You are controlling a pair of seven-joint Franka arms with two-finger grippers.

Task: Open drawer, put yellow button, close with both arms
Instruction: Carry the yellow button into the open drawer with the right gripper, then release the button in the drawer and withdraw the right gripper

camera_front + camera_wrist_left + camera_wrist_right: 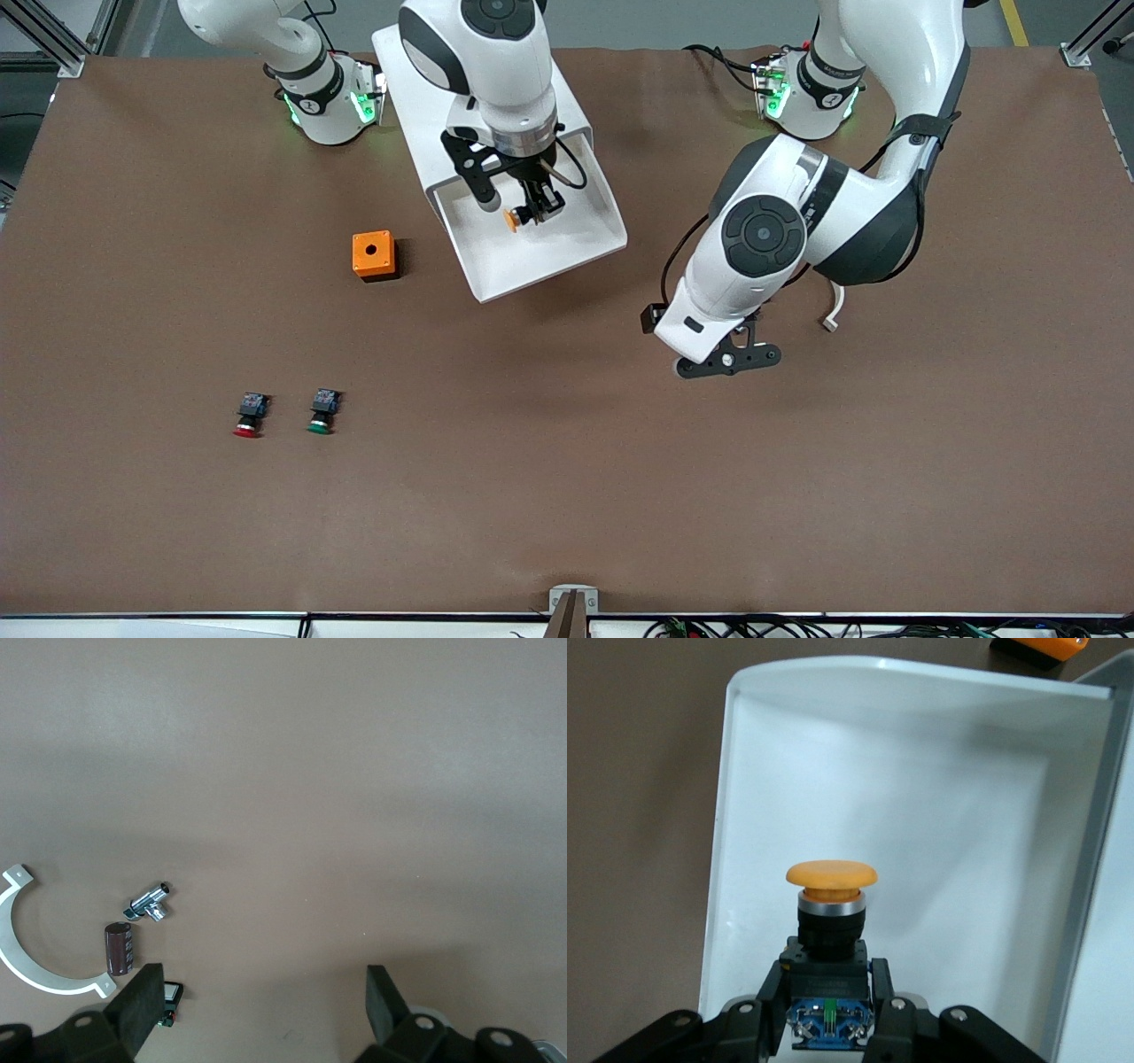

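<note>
The drawer [540,261] stands pulled out of the white cabinet [412,80], its white tray bare inside [939,815]. My right gripper [536,213] hangs over the tray, shut on the black-and-blue body of the yellow button [513,219]. In the right wrist view the button's [831,875] yellow cap points away from the gripper [830,1001], above the tray floor. My left gripper [728,359] is over bare table toward the left arm's end, nearer the front camera than the drawer. It is open [263,1001] with nothing between its fingers.
An orange box [374,255] with a round hole sits beside the drawer toward the right arm's end. A red button [251,415] and a green button [323,410] lie nearer the front camera. A curved metal bracket [35,966], a brown cylinder [118,948] and a metal fitting [149,902] lie by the left gripper.
</note>
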